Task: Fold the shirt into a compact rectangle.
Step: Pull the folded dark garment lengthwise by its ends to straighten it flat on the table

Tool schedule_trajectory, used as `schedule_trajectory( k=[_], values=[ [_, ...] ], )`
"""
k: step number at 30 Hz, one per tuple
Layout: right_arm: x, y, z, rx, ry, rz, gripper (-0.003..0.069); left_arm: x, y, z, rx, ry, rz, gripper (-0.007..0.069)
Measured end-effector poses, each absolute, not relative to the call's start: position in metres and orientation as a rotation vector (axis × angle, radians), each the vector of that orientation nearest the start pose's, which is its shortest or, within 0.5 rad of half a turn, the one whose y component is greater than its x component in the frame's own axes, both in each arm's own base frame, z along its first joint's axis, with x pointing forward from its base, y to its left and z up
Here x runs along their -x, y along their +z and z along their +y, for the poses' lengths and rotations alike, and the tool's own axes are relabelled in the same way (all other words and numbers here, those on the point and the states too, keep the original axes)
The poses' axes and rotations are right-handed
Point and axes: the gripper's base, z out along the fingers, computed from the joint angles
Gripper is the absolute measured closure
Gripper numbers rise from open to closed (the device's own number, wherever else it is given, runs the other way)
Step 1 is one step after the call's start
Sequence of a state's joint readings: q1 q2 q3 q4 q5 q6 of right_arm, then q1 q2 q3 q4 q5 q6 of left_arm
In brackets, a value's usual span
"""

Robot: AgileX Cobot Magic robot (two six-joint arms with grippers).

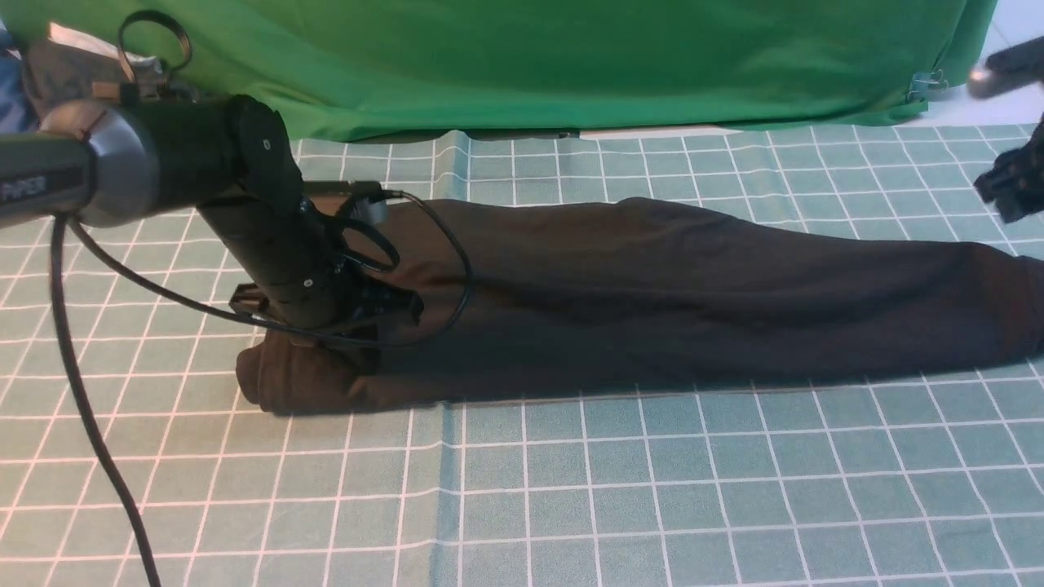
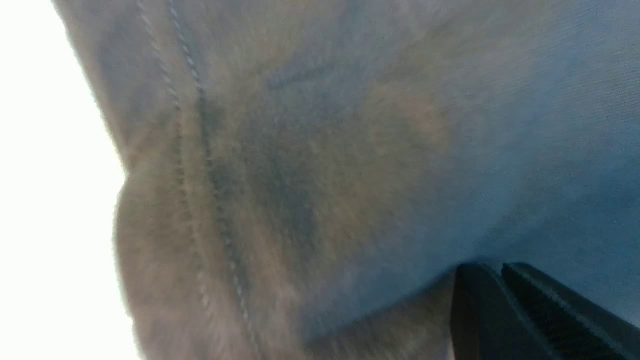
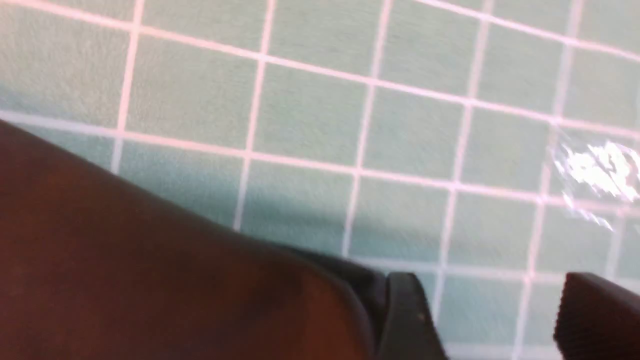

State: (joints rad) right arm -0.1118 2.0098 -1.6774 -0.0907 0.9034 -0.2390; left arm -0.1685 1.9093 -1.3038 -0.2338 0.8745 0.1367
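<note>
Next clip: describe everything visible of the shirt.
The shirt is dark, soft knit, lying as one long, narrow folded band across the checked cloth, running off the front view's right edge. Its left end is bunched into a rounded roll. A double-stitched seam shows in the left wrist view. The left gripper is down on that end, shut, seemingly pinching fabric. No logo shows.

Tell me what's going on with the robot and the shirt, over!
Left gripper shut, down on shirt left end. Right gripper open, near right end. Shirt a long strip. Left arm's cable hangs over it.
</note>
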Motion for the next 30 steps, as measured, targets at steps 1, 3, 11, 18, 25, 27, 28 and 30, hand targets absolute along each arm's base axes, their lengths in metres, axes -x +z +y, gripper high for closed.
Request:
schedule_trajectory(
  k=[1, 3, 11, 18, 25, 27, 28, 30],
  values=[
    [-0.434, 0.251, -0.055, 0.197, -0.208, 2.738, 0.034, -0.367, 0.19, -0.079, -0.255, -0.288, 2.925, 0.0618],
    [-0.428, 0.264, -0.055, 0.177, -0.197, 2.757, 0.0421, -0.365, 0.2, -0.078, -0.256, -0.288, 2.897, 0.0618],
    [-0.403, 0.273, -0.056, 0.048, 0.061, 2.898, 0.0641, -0.356, 0.219, -0.079, -0.25, -0.32, 2.877, 0.0618],
    [-0.405, 0.244, 0.009, 0.245, 0.388, 2.839, 0.0646, -0.358, 0.214, -0.098, -0.207, -0.452, 2.821, 0.0618],
    [-0.422, 0.198, 0.069, 0.383, 0.383, 2.789, 0.0646, -0.365, 0.174, -0.117, -0.224, -0.446, 2.89, 0.0618],
    [-0.424, 0.182, 0.073, 0.409, 0.364, 2.814, 0.0644, -0.366, 0.164, -0.115, -0.206, -0.422, 2.92, 0.0618],
    [-0.425, 0.177, 0.073, 0.418, 0.345, 2.828, 0.0643, -0.367, 0.161, -0.114, -0.197, -0.41, 2.932, 0.0618],
    [-0.426, 0.167, 0.07, 0.422, 0.307, 2.858, 0.0643, -0.368, 0.156, -0.111, -0.196, -0.387, 2.946, 0.0618]
  ],
)
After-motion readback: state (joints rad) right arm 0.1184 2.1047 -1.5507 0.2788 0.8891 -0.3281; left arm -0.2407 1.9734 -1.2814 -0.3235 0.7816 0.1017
